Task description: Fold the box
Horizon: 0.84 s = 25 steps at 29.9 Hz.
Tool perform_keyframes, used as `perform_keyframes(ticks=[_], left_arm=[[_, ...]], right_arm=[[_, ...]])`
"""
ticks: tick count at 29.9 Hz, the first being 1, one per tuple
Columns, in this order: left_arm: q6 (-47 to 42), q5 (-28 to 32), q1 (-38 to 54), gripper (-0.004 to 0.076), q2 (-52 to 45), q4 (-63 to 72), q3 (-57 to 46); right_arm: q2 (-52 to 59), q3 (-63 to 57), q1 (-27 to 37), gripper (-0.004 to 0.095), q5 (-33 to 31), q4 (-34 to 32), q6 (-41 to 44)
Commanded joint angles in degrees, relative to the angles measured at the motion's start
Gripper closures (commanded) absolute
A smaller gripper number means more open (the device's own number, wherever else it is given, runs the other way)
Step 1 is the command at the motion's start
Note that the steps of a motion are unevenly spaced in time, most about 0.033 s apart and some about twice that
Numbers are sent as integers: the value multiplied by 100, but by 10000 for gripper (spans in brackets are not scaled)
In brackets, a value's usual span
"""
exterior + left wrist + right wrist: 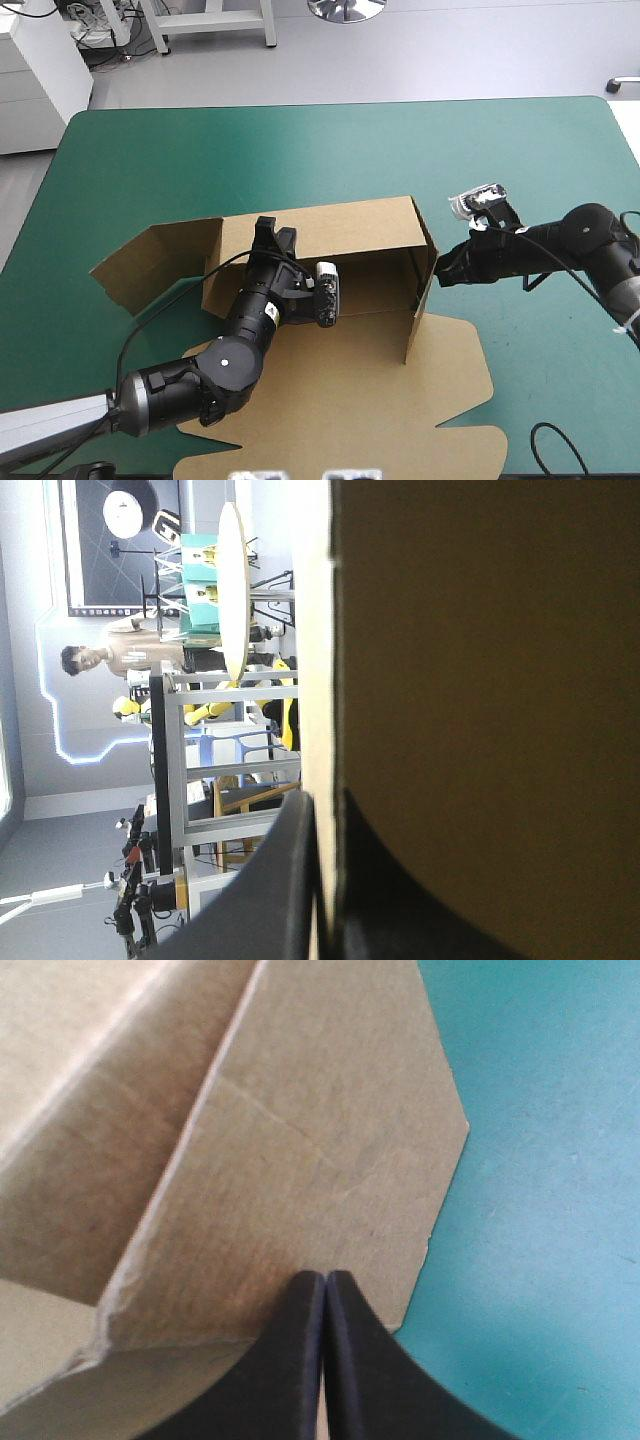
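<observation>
**Left gripper** (325,802): the black fingers (275,890) are all but closed on an upper edge of the box (365,340). One finger lies on each face of the board, so the sheet is clamped between them. In the high view this grip sits on the near edge of the box's top panel, toward its 9 o'clock end. The panel lies roughly level.

**Right gripper** (325,1278): the fingers are fully closed into one point, with nothing between them. The tip rests against the outer face of the right side wall (418,305), at 3 o'clock of the box. The contact reads as a push, not a grip.

**Location:** taking 12 o'clock as the far edge, the box occupies the middle of the teal-green surface (300,140) and reaches toward its 6 o'clock edge. The lid panel (400,410) lies flat at 6 o'clock. The left side panel (150,265) splays outward at 9 o'clock and is only partly raised.

**Step in hand (judgement):** wall raising. The top panel and the right side wall are up, but neither looks tucked or locked. Each appears to depend on its gripper.

**Next move (judgement):**
1. Keep the top panel clamped while the right side wall is squared into its corner.
2. Bring the left side panel up from 9 o'clock to meet the far wall.
3. Release the clamp only when the walls support one another. If it is released sooner, the top panel is likely to fall back.
</observation>
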State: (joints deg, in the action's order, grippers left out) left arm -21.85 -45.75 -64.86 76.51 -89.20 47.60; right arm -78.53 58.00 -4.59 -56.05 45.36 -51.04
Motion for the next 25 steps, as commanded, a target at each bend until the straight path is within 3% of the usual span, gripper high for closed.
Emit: perform_keyframes(ticks=[1, 5, 8, 13, 15, 25], left_arm=[[-20, -22, -76, 734, -147, -186, 156], [-20, 2, -76, 734, -147, -186, 156], [-20, 16, -76, 734, -147, -186, 156], [-20, 16, -76, 734, -147, -186, 156], [-20, 71, -76, 734, -147, -186, 156], [24, 127, -76, 734, -147, -207, 156]], right_arm=[[200, 87, -22, 924, -96, 260, -495], [190, 87, -22, 853, -545, 210, -847], [179, 87, -22, 715, -705, 46, -974], [179, 87, -22, 313, -693, -23, -986], [179, 87, -22, 208, -591, -36, -986], [168, 78, -22, 238, -208, 367, -749]])
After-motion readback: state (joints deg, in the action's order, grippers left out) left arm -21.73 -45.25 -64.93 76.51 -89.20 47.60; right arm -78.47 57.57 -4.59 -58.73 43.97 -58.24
